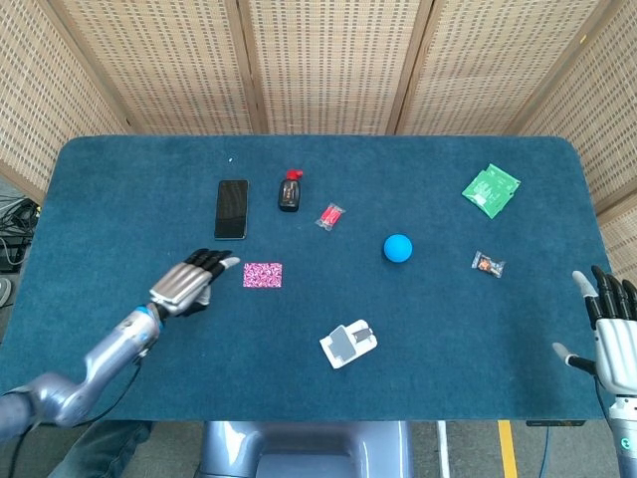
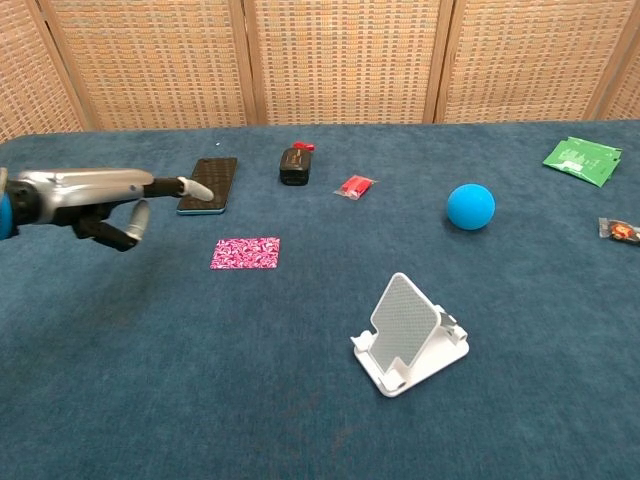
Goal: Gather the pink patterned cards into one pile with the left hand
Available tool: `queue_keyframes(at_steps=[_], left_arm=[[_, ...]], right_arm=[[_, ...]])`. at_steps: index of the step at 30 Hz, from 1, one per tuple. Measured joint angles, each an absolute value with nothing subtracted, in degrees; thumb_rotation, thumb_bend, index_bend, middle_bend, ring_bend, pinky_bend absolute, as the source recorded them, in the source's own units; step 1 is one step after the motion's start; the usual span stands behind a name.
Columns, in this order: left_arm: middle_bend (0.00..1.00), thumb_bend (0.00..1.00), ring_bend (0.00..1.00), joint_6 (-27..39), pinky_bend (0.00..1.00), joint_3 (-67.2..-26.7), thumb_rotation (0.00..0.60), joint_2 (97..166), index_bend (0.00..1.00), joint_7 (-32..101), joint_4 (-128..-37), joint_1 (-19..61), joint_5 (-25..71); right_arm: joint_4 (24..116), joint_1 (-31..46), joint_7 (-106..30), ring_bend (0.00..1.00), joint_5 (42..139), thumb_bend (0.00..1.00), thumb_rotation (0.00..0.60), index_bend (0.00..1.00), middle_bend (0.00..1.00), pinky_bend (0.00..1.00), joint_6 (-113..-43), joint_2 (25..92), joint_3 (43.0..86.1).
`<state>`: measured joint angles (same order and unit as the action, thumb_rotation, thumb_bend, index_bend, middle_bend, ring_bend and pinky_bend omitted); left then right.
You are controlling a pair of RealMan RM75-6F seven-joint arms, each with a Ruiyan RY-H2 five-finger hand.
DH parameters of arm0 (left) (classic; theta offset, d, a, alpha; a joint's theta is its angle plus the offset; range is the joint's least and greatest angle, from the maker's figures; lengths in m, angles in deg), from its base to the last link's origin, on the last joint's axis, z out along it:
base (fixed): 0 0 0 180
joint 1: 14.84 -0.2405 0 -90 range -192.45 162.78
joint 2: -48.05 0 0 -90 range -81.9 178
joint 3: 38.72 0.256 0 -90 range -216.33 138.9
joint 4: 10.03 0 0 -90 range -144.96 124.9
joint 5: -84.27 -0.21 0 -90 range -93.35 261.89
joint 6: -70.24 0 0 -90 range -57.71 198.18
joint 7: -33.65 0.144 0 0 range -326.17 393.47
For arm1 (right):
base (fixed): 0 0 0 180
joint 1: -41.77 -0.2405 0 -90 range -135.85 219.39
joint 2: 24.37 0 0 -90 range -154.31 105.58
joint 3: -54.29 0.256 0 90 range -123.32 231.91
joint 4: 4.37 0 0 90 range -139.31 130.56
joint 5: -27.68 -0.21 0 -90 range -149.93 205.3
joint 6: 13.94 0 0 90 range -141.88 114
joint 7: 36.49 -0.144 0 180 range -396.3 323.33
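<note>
A pink patterned card pile (image 1: 263, 275) (image 2: 245, 253) lies flat on the blue table, left of centre. My left hand (image 1: 188, 282) (image 2: 100, 201) hovers just left of it, fingers stretched out and apart, holding nothing, its tips a short way from the card's left edge. At the table's front right corner my right hand (image 1: 615, 334) stands upright with fingers spread and nothing in it; the chest view does not show it.
A black phone (image 1: 232, 208) lies behind the cards. Beside it are a small black device with a red cap (image 1: 290, 191) and a red wrapper (image 1: 329, 216). A blue ball (image 1: 398, 248), a white phone stand (image 1: 348, 344), a green packet (image 1: 491, 189) and a small candy (image 1: 488, 264) lie further right.
</note>
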<state>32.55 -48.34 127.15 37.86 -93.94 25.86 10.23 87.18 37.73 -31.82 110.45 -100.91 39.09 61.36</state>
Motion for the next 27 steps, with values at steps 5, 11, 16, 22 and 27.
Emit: queue_keyframes(at_steps=[5, 11, 16, 22, 27], left_arm=[[0.0, 1.0, 0.0, 36.45, 0.0, -49.56, 0.6, 131.96, 0.0, 38.1, -89.77, 30.53, 14.66], [0.0, 1.0, 0.0, 37.76, 0.0, -48.87, 0.6, 133.51, 0.0, 38.04, -88.27, 32.7, 15.39], [0.0, 1.0, 0.0, 38.0, 0.0, -47.46, 0.6, 134.79, 0.0, 38.2, -87.26, 33.16, 16.19], [0.0, 1.0, 0.0, 37.81, 0.0, -45.79, 0.6, 136.31, 0.0, 37.44, -86.47, 33.14, 16.35], [0.0, 1.0, 0.0, 37.05, 0.0, -44.78, 0.6, 135.87, 0.0, 36.54, -87.99, 32.68, 15.32]], right_arm=[[86.69, 37.49, -31.72, 0.0, 110.28, 0.0, 0.6, 0.0, 0.0, 0.0, -100.61, 39.38, 61.43], [86.65, 37.44, -31.92, 0.0, 110.16, 0.0, 0.6, 0.0, 0.0, 0.0, -100.59, 39.34, 61.51], [86.47, 37.33, -32.14, 0.0, 110.0, 0.0, 0.6, 0.0, 0.0, 0.0, -100.31, 39.36, 61.52], [86.62, 37.34, -32.2, 0.0, 110.25, 0.0, 0.6, 0.0, 0.0, 0.0, -100.53, 39.31, 61.47], [86.87, 37.43, -32.28, 0.0, 110.34, 0.0, 0.6, 0.0, 0.0, 0.0, -100.69, 39.25, 61.42]])
